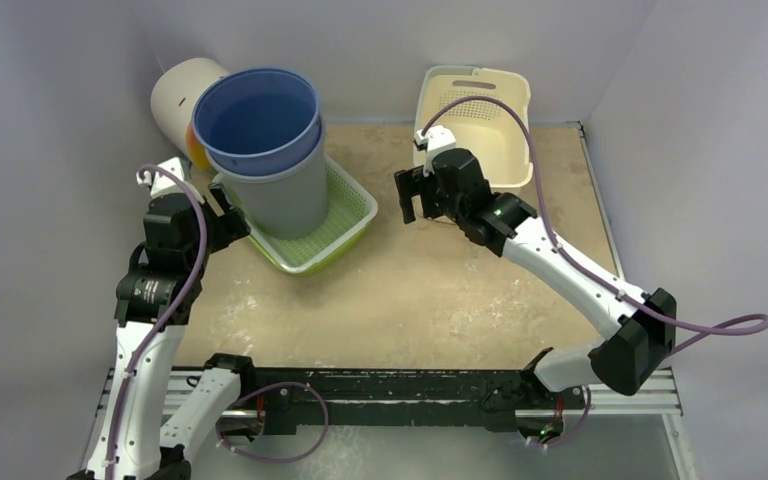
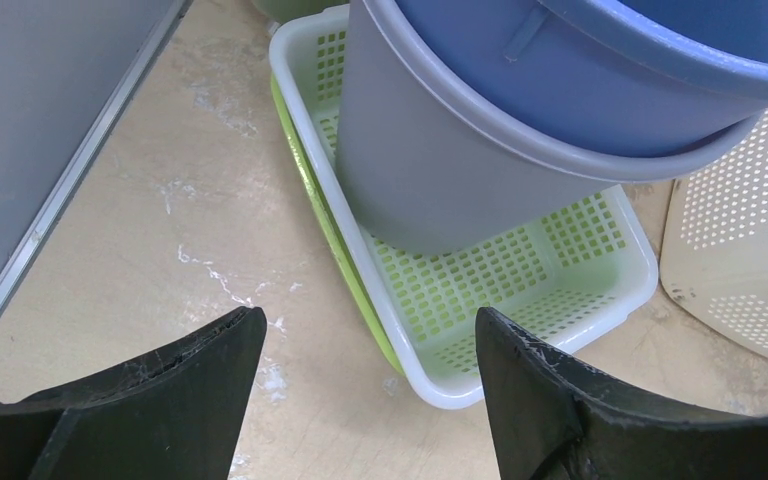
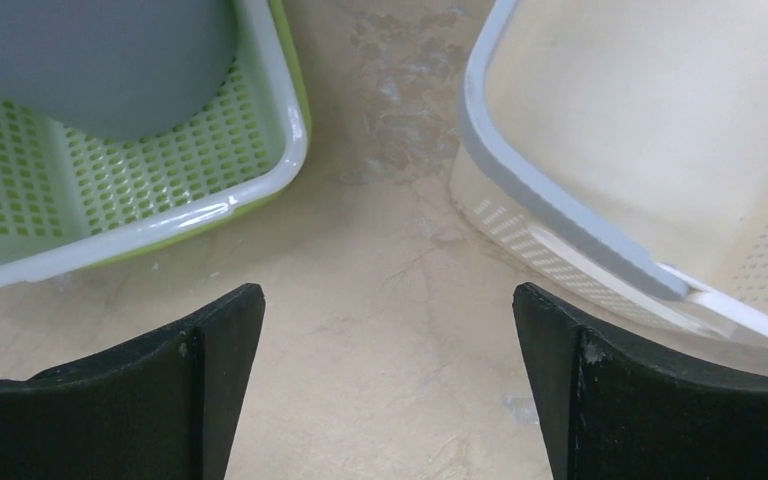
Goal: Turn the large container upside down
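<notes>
I see the large grey container point(image 1: 282, 190) upright in the green basket point(image 1: 352, 212) at the table's 10 o'clock, left gripper point(image 1: 228, 210) at its 8, right gripper point(image 1: 411, 198) at its 3, both wide and empty, likely flanking it to tip it

No readable text, label, brand or number shows in any view.
</notes>
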